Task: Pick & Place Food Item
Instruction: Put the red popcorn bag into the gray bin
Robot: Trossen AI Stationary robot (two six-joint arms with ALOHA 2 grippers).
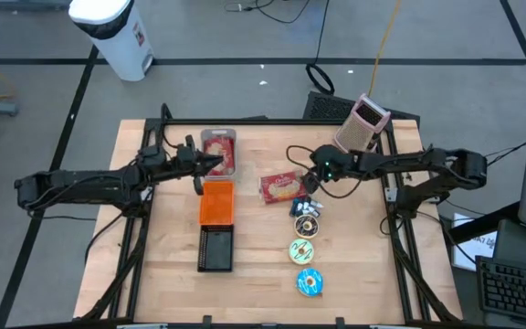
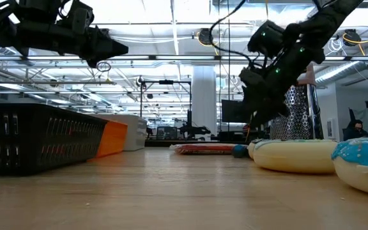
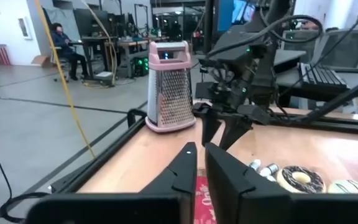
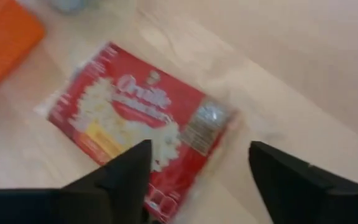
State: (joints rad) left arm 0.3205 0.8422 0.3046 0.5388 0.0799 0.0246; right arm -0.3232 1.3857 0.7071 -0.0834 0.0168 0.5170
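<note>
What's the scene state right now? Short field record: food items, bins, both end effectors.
right end effector: open, above the red popcorn packet, not holding it
left end effector: shut, empty, over the table's left half
second red packet: near the table's far edge
orange bin: next to black bin
donuts: three in a row, right of the bins
grater: far right corner

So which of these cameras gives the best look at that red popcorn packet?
The right wrist view: the red popcorn packet fills it, label legible, lying flat below the open right gripper. The high view shows it small beside the orange bin. The low view catches only its thin edge; the left wrist view doesn't clearly show it.
</note>
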